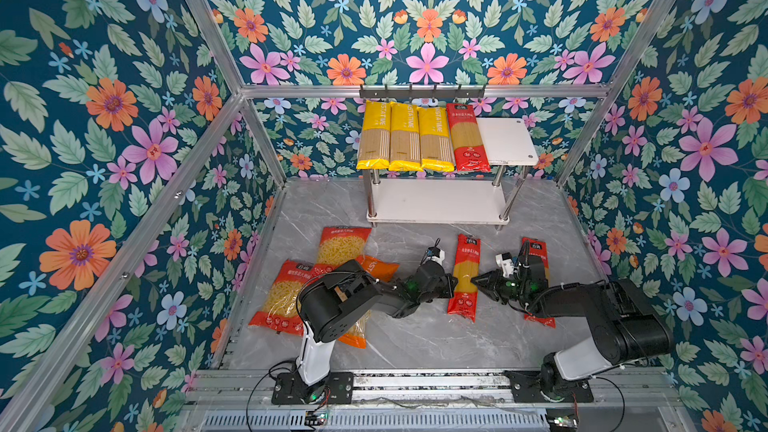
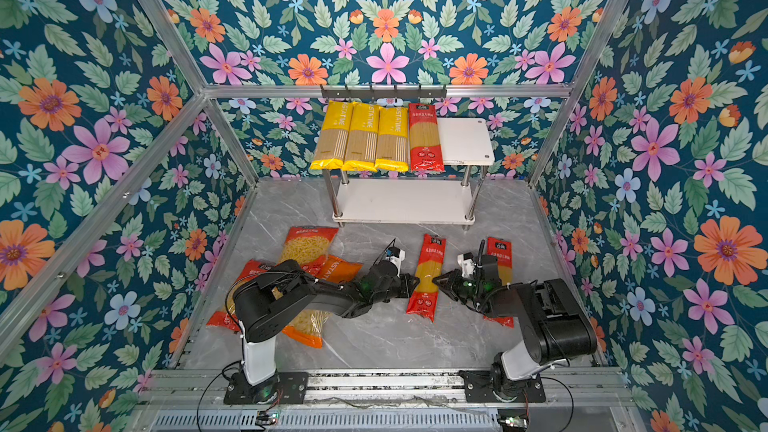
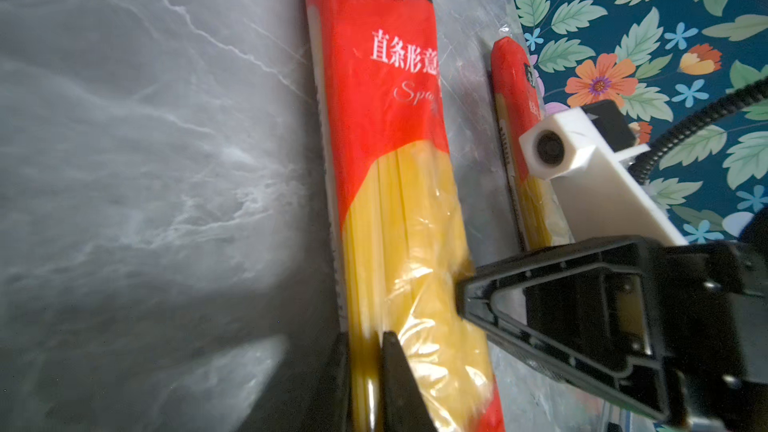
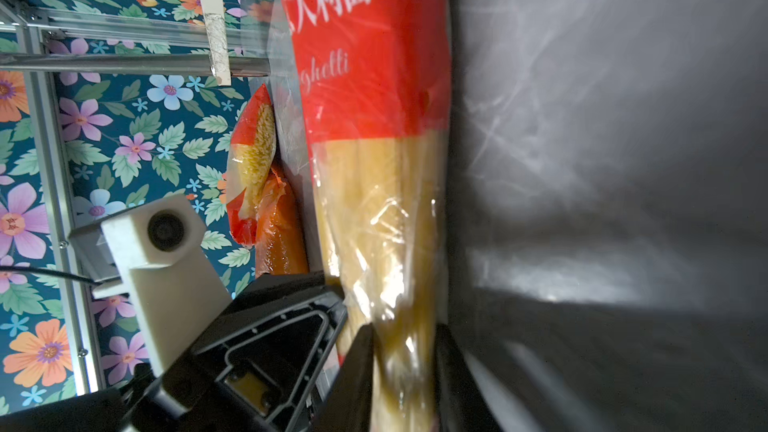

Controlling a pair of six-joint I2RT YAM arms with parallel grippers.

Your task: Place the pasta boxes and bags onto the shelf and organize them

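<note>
1. The left arm (image 1: 332, 305) and right arm (image 1: 602, 317) rise from the bottom edge of both top views. They reach inward across the marble table (image 1: 415, 338) toward each other, so each meets one long side of the same pack.
2. The shelf (image 1: 507, 139) stands at upper centre. Its top board carries three yellow packs (image 1: 405, 137) and one shelved red pack (image 1: 467, 139), side by side from the left end. The right end is bare, judged as room for more long packs. The lower board (image 1: 436, 201) holds nothing.
3. The macaroni bags lie at lower left, not yet shelved: two red (image 1: 343, 243) (image 1: 282, 297) and one orange (image 1: 378, 268). They overlap and sit partly under the left arm.
4. The outer red pack (image 1: 534, 247) lies flat at lower right, partly under the right arm.
5. The middle red pack (image 1: 465, 259) lies flat at lower centre, between both grippers.
6. The left gripper (image 3: 365, 347) has its jaws almost together, pinching one edge of the middle red pack.
7. The right gripper (image 4: 405, 338) has narrow jaws astride the opposite edge, with the wrap filling the gap. A two-sided hold is judged to keep the long pack level when lifted.
</note>
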